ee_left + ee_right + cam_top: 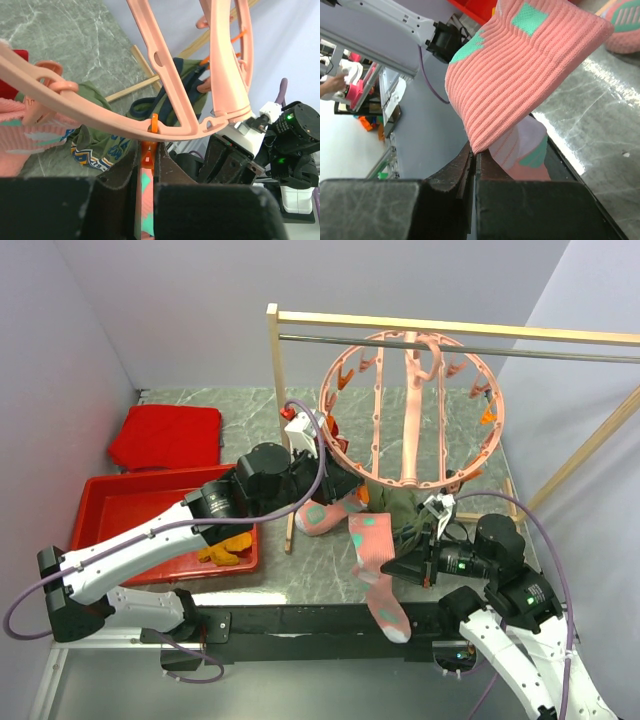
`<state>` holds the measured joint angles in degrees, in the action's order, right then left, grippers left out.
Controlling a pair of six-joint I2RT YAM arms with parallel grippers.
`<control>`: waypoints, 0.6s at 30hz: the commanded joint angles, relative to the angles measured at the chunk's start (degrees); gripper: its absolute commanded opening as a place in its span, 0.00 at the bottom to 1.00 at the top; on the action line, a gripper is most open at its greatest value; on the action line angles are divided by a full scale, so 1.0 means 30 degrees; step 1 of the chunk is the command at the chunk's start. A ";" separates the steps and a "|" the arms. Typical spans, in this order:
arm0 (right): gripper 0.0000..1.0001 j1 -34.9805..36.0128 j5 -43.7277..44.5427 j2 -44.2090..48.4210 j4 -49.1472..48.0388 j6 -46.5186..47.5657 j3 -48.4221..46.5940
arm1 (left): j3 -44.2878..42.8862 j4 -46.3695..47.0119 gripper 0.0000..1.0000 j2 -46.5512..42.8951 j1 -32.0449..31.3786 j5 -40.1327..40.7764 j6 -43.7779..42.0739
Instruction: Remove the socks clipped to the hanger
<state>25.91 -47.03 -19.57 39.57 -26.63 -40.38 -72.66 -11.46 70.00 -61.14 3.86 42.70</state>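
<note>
The salmon-pink round hanger [408, 480] hangs from the rail by its hook. In the left wrist view its ring [120, 122] crosses just above my left gripper [148, 150], which is shut on an orange clip [148, 156]. That clip holds a pink sock with teal marks [372, 540] that hangs down past the table's front edge. My right gripper [476, 152] is shut on the edge of this sock [520, 65], low on its right side [388, 565]. A second pink sock [320, 515] and an olive green sock [400, 505] hang nearby. A mustard yellow sock [225, 548] lies in the red tray.
A red tray [120, 502] stands at the left, with a flat red slab [165, 435] behind it. A wooden rack [274, 390] with a metal rail [560, 350] carries the hanger. Several orange clips [487, 415] sit around the ring. The table is grey marble.
</note>
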 commanded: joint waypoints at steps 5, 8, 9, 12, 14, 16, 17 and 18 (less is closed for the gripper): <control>0.00 0.0122 0.0058 -0.0330 -0.0560 0.0061 -0.0485 | -0.0886 -0.1097 0.53 -0.0333 0.0137 -0.0522 -0.0198; 0.00 0.0093 0.0644 -0.0740 -0.1088 -0.0262 -0.0631 | -0.0566 -0.1159 0.63 -0.0772 0.0137 -0.0612 -0.0316; 0.00 0.0093 0.0762 -0.0857 -0.1236 -0.0292 -0.0632 | -0.0187 -0.1072 0.66 -0.1296 0.0137 -0.0641 -0.0287; 0.00 0.0093 0.0851 -0.0946 -0.1910 -0.0614 -0.0603 | 0.1070 -0.0430 0.80 -0.2674 0.0137 -0.0729 -0.0287; 0.00 0.0093 0.0618 -0.1063 -0.2232 -0.0703 -0.0485 | 0.1718 -0.0048 0.93 -0.3639 0.0108 -0.0932 -0.0404; 0.00 0.0122 0.0413 -0.1209 -0.2409 -0.0732 -0.0368 | 0.2510 -0.0220 0.96 -0.4082 0.0108 -0.1080 -0.0259; 0.00 0.0094 0.0179 -0.1268 -0.2612 -0.0732 -0.0339 | 0.2744 -0.0280 0.96 -0.4432 0.0108 -0.1139 -0.0229; 0.00 0.0093 0.0119 -0.1327 -0.2643 -0.0732 -0.0368 | 0.3240 -0.0280 0.95 -0.4552 0.0108 -0.1661 -0.0200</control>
<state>25.91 -45.60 -22.44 37.45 -28.32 -40.42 -66.22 -14.22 59.24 -60.88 2.13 42.52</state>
